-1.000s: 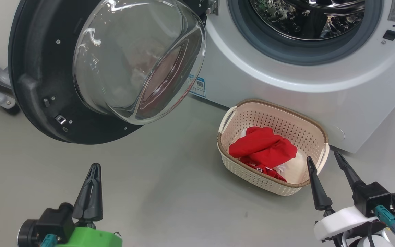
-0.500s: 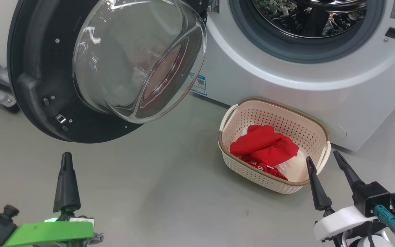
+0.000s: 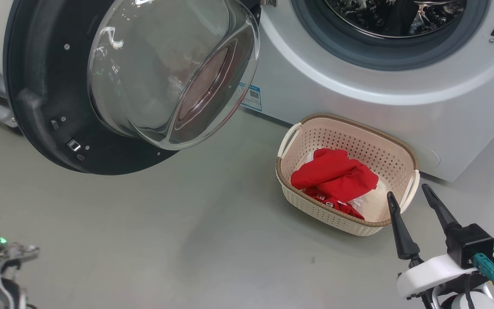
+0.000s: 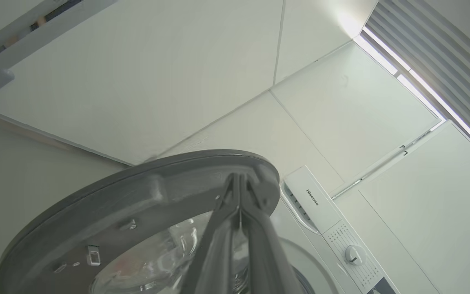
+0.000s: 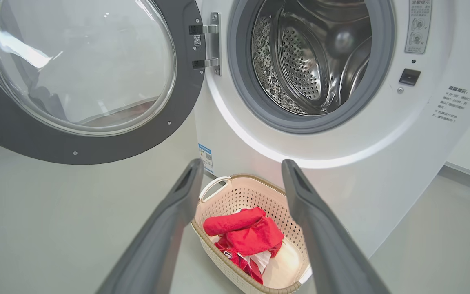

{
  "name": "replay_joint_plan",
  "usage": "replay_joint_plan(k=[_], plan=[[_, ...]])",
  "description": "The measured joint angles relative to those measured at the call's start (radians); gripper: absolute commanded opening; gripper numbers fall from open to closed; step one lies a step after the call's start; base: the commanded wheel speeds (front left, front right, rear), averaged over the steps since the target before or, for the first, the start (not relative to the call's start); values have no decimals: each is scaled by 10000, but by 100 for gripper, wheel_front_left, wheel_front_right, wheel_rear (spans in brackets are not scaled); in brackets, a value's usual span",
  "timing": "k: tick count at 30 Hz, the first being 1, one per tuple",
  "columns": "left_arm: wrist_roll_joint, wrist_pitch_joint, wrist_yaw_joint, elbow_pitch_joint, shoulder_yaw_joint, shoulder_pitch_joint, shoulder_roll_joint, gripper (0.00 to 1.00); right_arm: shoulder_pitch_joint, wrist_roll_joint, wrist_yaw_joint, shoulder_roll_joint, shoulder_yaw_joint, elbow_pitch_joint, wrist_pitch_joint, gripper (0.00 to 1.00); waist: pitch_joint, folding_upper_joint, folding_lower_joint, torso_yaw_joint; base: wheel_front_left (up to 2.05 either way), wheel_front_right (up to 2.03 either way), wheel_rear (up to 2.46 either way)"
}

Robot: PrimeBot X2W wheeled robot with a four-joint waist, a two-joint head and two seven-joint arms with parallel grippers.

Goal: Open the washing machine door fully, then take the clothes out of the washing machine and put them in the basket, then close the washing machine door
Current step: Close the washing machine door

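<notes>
The round washing machine door (image 3: pixel 37 107), a glossy black rim around a clear glass bowl, hangs open at the upper left of the head view. The white front-loading washing machine (image 3: pixel 358 107) is at the upper right. Bright red clothes (image 3: pixel 337 176) lie in the small cream perforated basket (image 3: pixel 354 126) at centre right. The right gripper (image 3: pixel 406 190), at the lower right, is spread. The left gripper (image 4: pixel 239 179), at the bottom centre of its wrist view, is pressed together.

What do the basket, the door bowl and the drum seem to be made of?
The basket: probably matte cream plastic, with moulded holes and a brown woven-look rim.
The door bowl: clear, glossy, likely glass; see-through with sharp highlights.
The drum: bright metal, likely stainless steel; mirror-like reflections and punched holes.
</notes>
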Motion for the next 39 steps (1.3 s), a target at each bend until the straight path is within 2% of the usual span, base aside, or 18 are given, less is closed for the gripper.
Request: replay_joint_plan(k=[4,9,14,18,28,39], plan=[[-610,483,0,341,832,-448,880,0,-2,-12,-4,-79,-54,-86,44,100,155,0,0,14,0,0,0],[-1569,1181,35,1356,1440,-976,1605,0,-6,-35,-4,-196,-79,-194,142,100,347,0,0,15,0,0,0],[-2272,2013,510,2545,1680,-1365,2257,0,-47,-75,4,-263,-52,-286,232,100,502,0,0,-77,0,0,0],[-2851,2600,844,3398,1684,-1721,2464,0,-136,-86,15,-318,-21,-320,320,100,624,0,0,-188,0,0,0],[-3367,3756,1394,4972,1582,-2275,3003,0,-257,-100,111,-468,40,-451,533,100,868,0,0,-596,0,0,0],[-3371,4299,1398,5825,1346,-3074,3308,0,-429,-100,199,-596,27,-658,673,100,1232,0,0,-1035,0,0,0]])
